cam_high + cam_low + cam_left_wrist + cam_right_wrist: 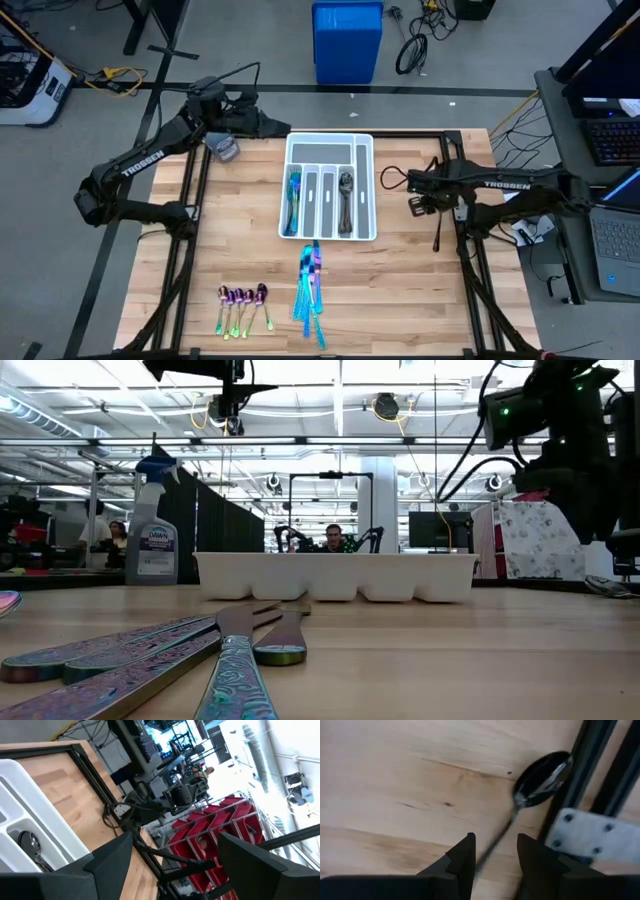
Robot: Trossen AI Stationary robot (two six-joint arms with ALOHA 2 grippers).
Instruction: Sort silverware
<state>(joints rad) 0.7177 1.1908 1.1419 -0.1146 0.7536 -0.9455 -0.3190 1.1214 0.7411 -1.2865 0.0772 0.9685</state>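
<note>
Reaching for a dark spoon (542,779) on the table with the part-open right gripper (494,851); next: lower and close on the spoon.

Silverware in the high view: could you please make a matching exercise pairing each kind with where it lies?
1 teal forks
2 dark spoons
3 purple spoons
4 blue knives

A table, just below the tray
B tray, leftmost long slot
C table, bottom left
D tray, fourth long slot from the left

Pairs: 1-B, 2-D, 3-C, 4-A
</note>
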